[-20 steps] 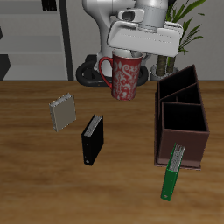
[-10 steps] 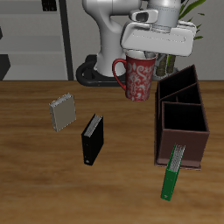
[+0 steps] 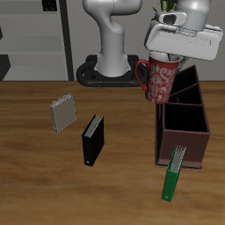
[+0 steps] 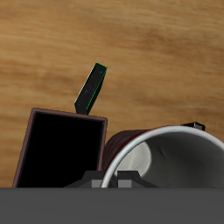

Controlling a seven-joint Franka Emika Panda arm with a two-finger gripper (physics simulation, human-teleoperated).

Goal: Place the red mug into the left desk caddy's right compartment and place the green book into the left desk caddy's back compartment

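Observation:
My gripper [image 3: 169, 58] is shut on the rim of the red mug [image 3: 162, 83] and holds it upright in the air, handle pointing away from the left desk caddy [image 3: 200, 132]. The mug hangs by the caddy's tall slanted back compartment [image 3: 186, 82], and the low right compartment [image 3: 183, 115] lies just nearer the front. The green book [image 3: 172, 176] stands just in front of the caddy's front end. In the wrist view the mug's white rim [image 4: 166, 144] curves across the lower right. A dark caddy cell [image 4: 59, 149] and the green book [image 4: 90, 87] show beyond it.
A black book [image 3: 92, 141] stands on the table's middle, with a grey book [image 3: 63, 112] a little farther back. The robot's base [image 3: 110, 68] is at the table's back, with a plant behind the caddy.
My gripper has carried the red mug sideways from the table's middle to the caddy's tall end. The books and caddy have not moved.

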